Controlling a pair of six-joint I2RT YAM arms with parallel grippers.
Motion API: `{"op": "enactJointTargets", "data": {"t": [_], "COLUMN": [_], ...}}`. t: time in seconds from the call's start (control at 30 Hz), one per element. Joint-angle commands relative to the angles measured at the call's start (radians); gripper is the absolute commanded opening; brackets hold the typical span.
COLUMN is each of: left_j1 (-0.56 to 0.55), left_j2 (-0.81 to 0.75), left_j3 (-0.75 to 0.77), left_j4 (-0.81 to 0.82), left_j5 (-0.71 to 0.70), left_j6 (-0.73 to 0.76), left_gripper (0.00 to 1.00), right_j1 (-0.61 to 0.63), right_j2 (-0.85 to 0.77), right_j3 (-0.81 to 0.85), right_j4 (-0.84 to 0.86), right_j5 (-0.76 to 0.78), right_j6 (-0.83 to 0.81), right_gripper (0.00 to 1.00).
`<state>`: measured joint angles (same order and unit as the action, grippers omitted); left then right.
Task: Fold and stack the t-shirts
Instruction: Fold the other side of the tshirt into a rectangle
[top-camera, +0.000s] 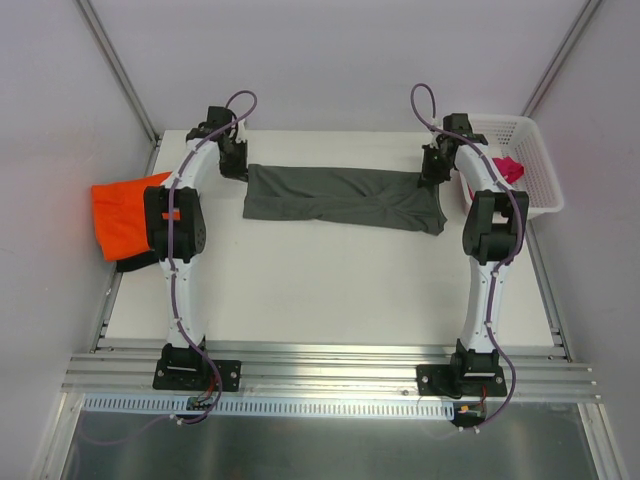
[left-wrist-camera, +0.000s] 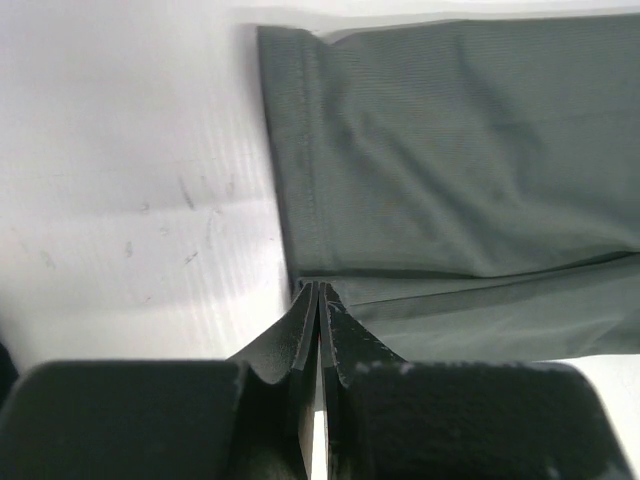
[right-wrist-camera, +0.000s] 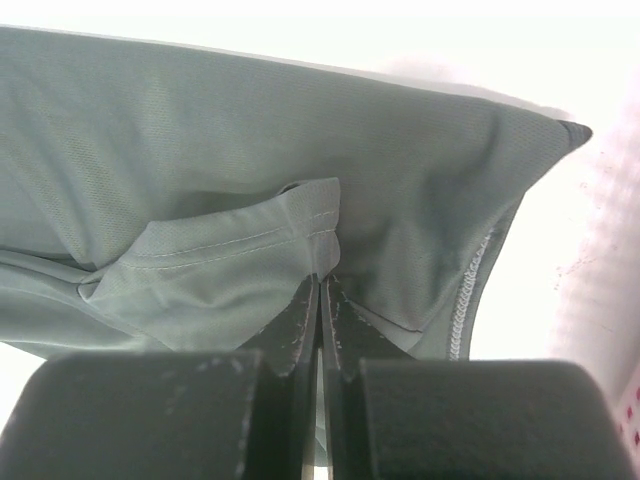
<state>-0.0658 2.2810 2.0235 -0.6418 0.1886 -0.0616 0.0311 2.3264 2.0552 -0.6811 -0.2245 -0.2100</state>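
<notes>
Black fingers of the left claw (left-wrist-camera: 318, 300) fill the bottom of its wrist view. They are pressed together at a corner of the dark grey t-shirt (top-camera: 340, 198), hovering over the cloth just beside a stitched hem. The right claw (right-wrist-camera: 320, 290) is likewise closed, on a folded flap with a stitched edge, probably a sleeve.

The shirt lies flat on the white desk (top-camera: 330, 290) as a long narrow band, stretched from one claw to the other. Its long axis runs straight between them, with the end at the right claw sitting slightly nearer the arm bases. The bottom hem appears to be at the left claw, so the shirt likely points its sleeve end toward the right claw.

The right claw's pinch looks shallow, right at the cloth's edge, so the fabric could slip free on a lift. Catching only one layer would let the fold open. Uneven lifting would skew it.

An orange t-shirt (top-camera: 120, 215) lies outward of the left claw. A magenta t-shirt (top-camera: 508, 168) sits in a basket (top-camera: 535, 160) outward of the right claw.
</notes>
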Motion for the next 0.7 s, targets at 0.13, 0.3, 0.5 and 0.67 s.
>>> {"op": "enactJointTargets", "data": {"t": [0.13, 0.3, 0.5, 0.67], "left_j1": [-0.012, -0.011, -0.011, -0.011], "left_j2": [-0.057, -0.046, -0.052, -0.052], "left_j3": [-0.038, -0.066, -0.097, -0.115], "left_j4": [-0.004, -0.009, -0.012, -0.015], "left_j5": [0.009, 0.008, 0.038, 0.078], "left_j6": [0.003, 0.000, -0.003, -0.009], "left_gripper": [0.31, 0.64, 0.57, 0.48], "right_j1": [0.015, 0.016, 0.015, 0.015], "right_j2": [-0.019, -0.019, -0.021, -0.015], "right_j3": [0.046, 0.046, 0.045, 0.048], "right_j4": [0.017, 0.015, 0.014, 0.015], "right_j5": [-0.015, -0.019, -0.019, -0.018], "right_j6": [0.006, 0.004, 0.003, 0.006], "right_gripper": [0.01, 0.01, 0.01, 0.01]}}
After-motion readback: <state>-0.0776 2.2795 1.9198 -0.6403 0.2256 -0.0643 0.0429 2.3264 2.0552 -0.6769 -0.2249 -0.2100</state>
